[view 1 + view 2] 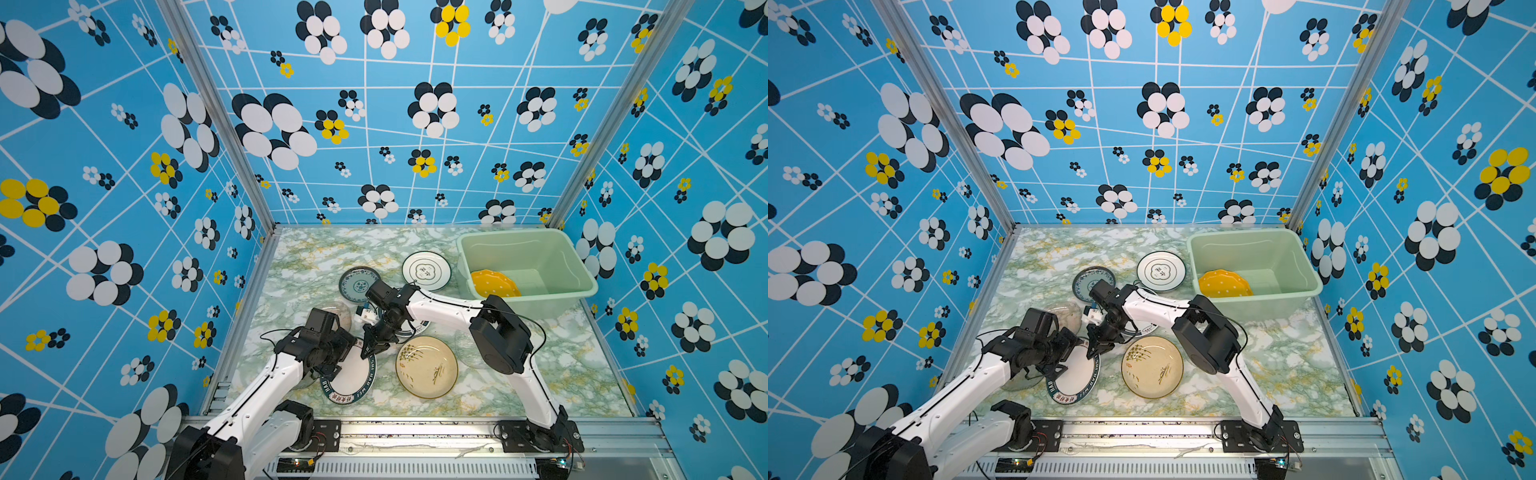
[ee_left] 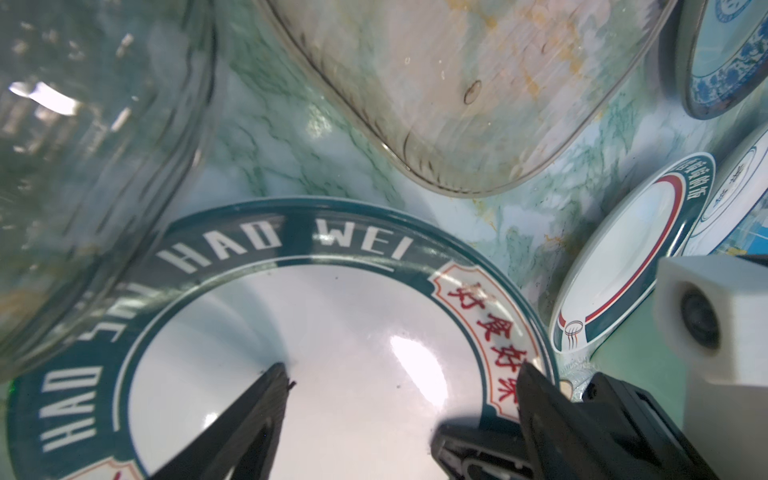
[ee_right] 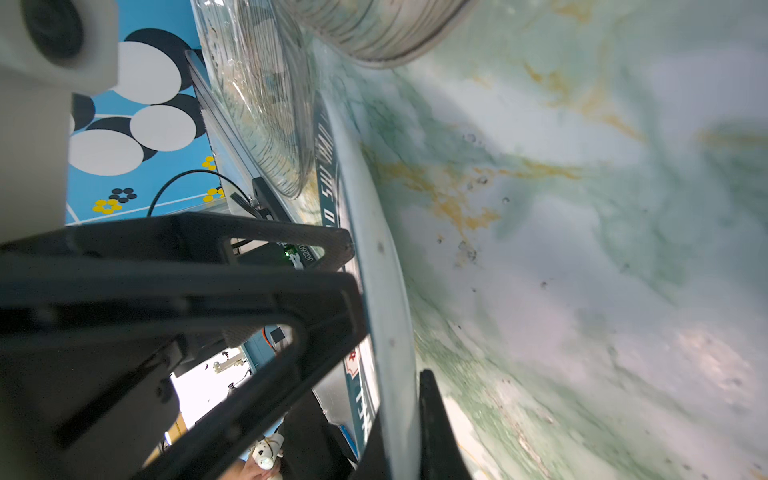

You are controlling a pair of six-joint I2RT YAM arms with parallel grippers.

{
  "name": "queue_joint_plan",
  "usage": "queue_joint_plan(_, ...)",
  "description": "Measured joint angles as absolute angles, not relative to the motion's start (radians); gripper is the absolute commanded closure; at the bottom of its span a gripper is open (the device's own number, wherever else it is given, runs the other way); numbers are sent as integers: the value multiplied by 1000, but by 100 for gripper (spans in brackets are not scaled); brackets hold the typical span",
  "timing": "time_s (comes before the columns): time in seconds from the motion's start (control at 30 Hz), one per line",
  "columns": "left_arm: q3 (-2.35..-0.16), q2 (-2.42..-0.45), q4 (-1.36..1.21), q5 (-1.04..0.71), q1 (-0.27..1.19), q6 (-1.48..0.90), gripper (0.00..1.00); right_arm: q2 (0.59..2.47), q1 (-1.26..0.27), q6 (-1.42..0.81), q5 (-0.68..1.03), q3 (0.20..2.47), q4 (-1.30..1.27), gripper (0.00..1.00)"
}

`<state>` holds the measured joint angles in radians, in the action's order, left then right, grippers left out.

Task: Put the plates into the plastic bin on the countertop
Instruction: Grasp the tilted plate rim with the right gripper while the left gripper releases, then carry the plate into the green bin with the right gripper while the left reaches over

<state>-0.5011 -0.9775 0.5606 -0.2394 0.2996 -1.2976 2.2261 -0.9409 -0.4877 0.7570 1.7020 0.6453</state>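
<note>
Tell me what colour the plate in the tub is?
The plate is yellow with white dots, clearest in a top view.

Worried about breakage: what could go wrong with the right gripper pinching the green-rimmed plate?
The right gripper holds the green-rimmed plate only by its rim, so it may slip. The open left gripper sits over it and could block the lift. The glass plate seems to overlap it and may get dragged.

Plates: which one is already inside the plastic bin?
The yellow white-dotted plate, inside the mint-green bin. Every other visible plate is outside it, including the green-rimmed lettered plate whose rim the right gripper pinches.
</note>
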Motion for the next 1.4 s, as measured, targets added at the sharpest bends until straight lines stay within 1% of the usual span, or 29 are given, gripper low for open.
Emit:
queue_joint_plan(0.2,-532,-935,593,-239,300,-1296,10,2151,-933,-488,733,1658,647,100)
queue_joint_plan(0.4,-618,-865,667,-226,300,-1258,7,2038,-896,-479,681,1629,688,100)
queue_joint_plan(0.53,-716,-831,709,-199,300,-1182,4,1963,-868,-445,626,1629,767,100)
queue_joint_plan(0.7,-827,-827,701,-200,300,-1051,0,1881,-839,-421,551,1625,861,100)
queue_joint_plan(0.8,-882,-827,695,-215,303,-966,1,1813,-810,-419,517,1605,891,100)
queue_joint_plan(1.03,-1018,-786,669,-229,316,-689,1,1607,-673,-429,467,1572,940,100)
queue_joint_plan(1.23,-1061,-738,602,-253,330,-488,1,1462,-519,-435,455,1573,941,100)
queue_joint_plan(1.33,-1071,-757,568,-261,374,-409,1,1431,-420,-433,454,1592,962,100)
queue_joint_plan(1.4,-1090,-790,557,-247,436,-348,1,1420,-354,-430,455,1598,964,100)
